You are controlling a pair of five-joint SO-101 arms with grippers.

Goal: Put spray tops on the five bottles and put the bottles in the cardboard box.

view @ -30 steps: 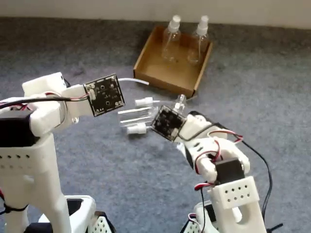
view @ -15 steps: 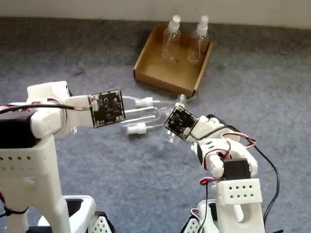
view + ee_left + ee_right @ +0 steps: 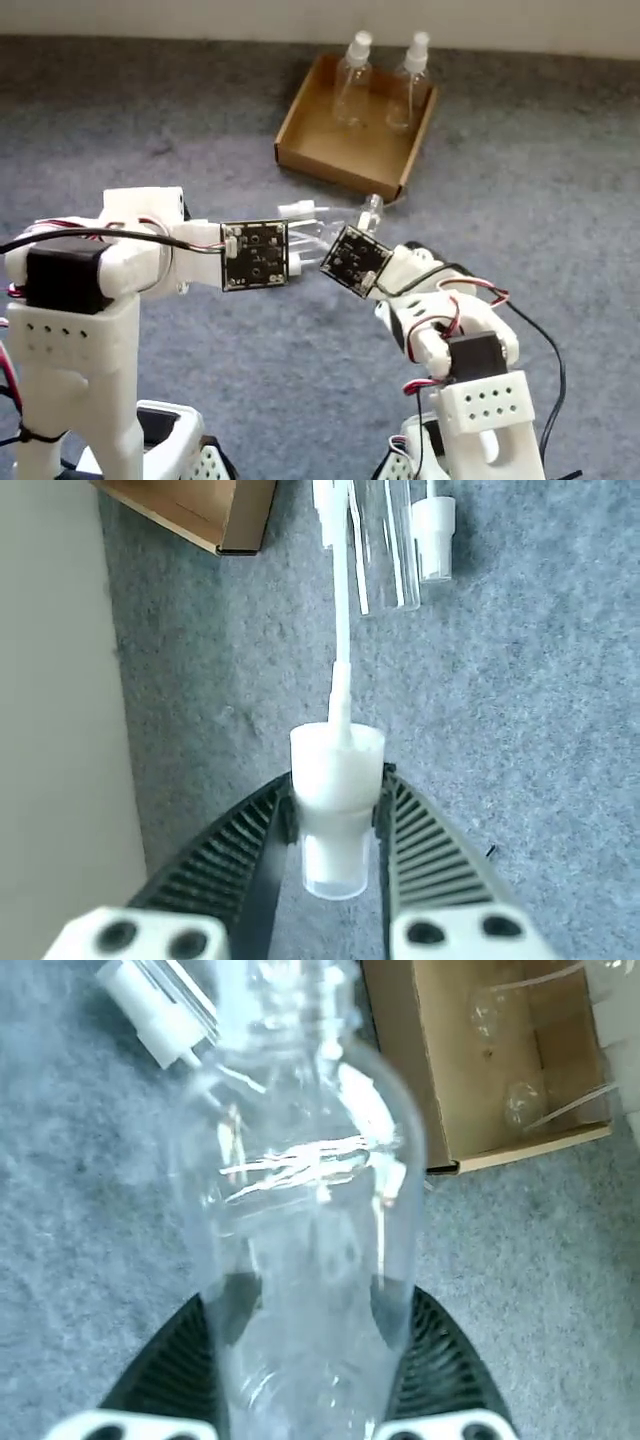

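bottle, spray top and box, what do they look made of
The bottle is most likely clear, glossy plastic: the carpet shows through it and it carries bright glints. The spray top looks like white, matt, slightly translucent plastic. The box is brown, matt cardboard with thin folded walls.

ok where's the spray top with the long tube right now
In the left wrist view the spray top sits clamped in the left gripper, over the carpet, its tube pointing past the corner of the cardboard box.
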